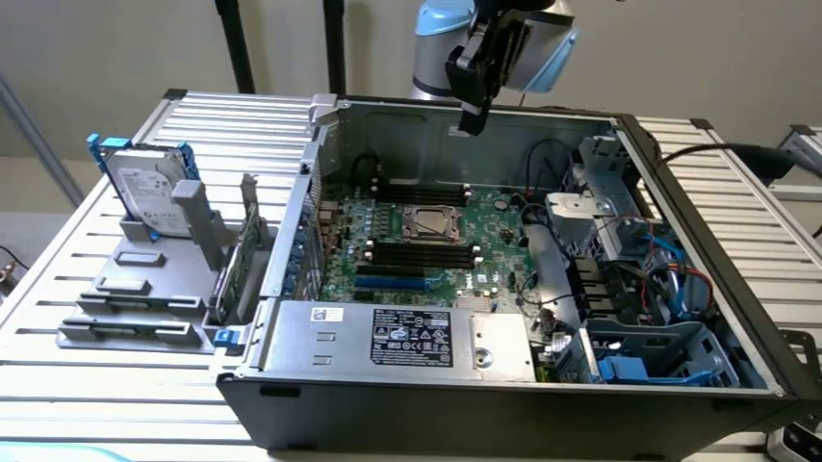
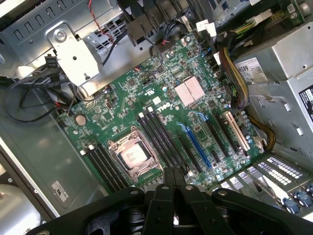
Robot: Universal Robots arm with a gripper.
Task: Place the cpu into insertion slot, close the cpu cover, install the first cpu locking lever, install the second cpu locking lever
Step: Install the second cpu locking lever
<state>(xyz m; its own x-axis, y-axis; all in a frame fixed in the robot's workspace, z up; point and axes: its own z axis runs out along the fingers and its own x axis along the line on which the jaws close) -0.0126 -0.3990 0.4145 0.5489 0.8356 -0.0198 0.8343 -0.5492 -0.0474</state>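
The open computer case lies on its side on the slatted metal surface, and the gripper hangs high above it with its jaws closed together and holding nothing, well clear of the green motherboard. Judging by this, the work is close to finished or paused: in the wrist view the cpu already sits in the insertion slot, and the cpu cover lies flat around it, the pale chip showing through the cutout. Whether both locking levers are hooked down is too fine to tell. To do the lever step well, the closed tips should come down beside the socket, push each lever sideways under its catch, and stay off the long black memory slots on either side. As for what holds what, the case also carries a power supply along its near edge and a drive cage with blue parts toward the exterior view's right; outside it, a grey rack holds a hard drive standing upright.
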